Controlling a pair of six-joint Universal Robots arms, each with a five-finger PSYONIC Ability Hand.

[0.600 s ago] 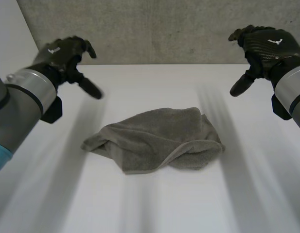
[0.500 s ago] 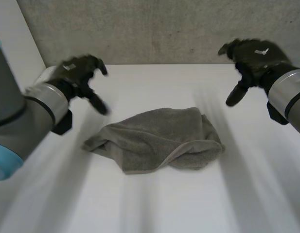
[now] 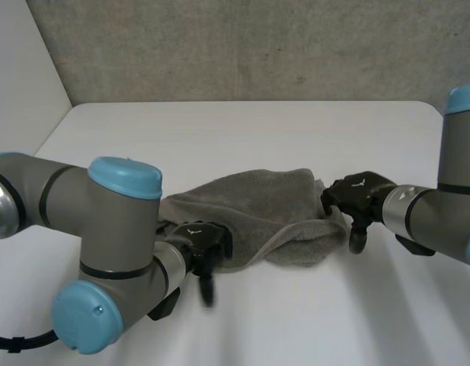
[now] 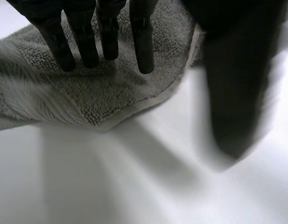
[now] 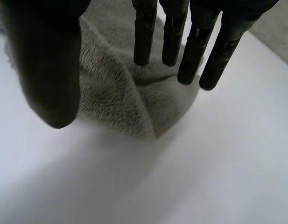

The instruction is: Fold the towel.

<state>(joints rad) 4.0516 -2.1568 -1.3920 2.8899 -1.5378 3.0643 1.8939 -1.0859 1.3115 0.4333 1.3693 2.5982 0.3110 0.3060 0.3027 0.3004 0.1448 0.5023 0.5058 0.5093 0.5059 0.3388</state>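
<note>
One grey towel [image 3: 257, 217] lies rumpled, its long axis running from hand to hand. One end sits under the straight fingers [image 4: 87, 46] of my left hand [image 3: 198, 238], thumb off the cloth. The other end sits under my right hand [image 3: 356, 195], likewise released, on the white table [image 3: 295, 328]. Neither grips, and I judge the left nearer, each needing a corner
</note>
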